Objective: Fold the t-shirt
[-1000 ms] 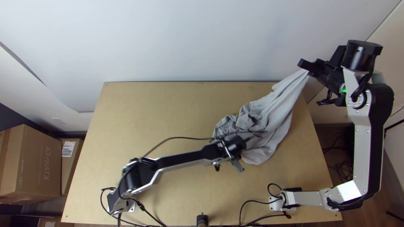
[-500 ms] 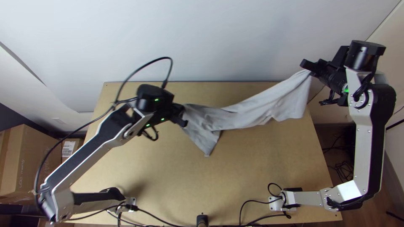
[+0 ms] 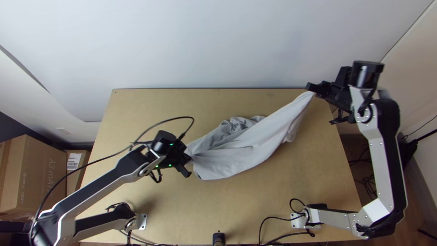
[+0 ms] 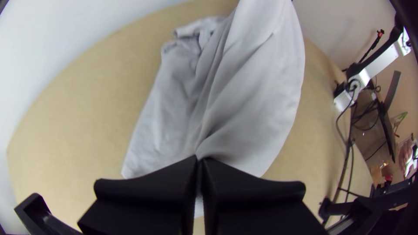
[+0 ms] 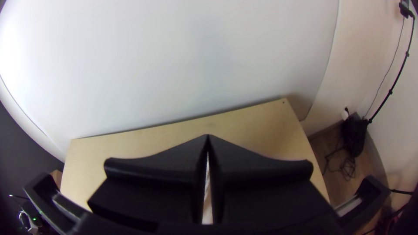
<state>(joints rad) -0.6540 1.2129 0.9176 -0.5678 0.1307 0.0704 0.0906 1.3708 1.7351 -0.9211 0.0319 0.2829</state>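
The light grey t-shirt (image 3: 246,150) hangs between both grippers in the top view, long and bunched, its lower part near or on the wooden table. At its left end my left gripper (image 3: 187,160) is shut on gathered cloth. My right gripper (image 3: 314,89) holds the other end, pulled to a point at the table's far right corner. In the left wrist view the left gripper (image 4: 199,163) pinches the t-shirt (image 4: 244,100), folds running away from the tips. The right wrist view has the right gripper (image 5: 208,139) shut, with a strip of cloth (image 5: 207,196) between its fingers.
The wooden table (image 3: 291,191) has bare surface around the cloth. A white wall (image 3: 205,45) rises behind its far edge. Cardboard boxes (image 3: 34,177) stand on the left, beyond the table. Cables (image 3: 277,234) lie along the near edge.
The left gripper has gone from the cloth's near side to the left, taken hold and drawn the t-shirt out, lately coming nearer. The right gripper has come down with its end.
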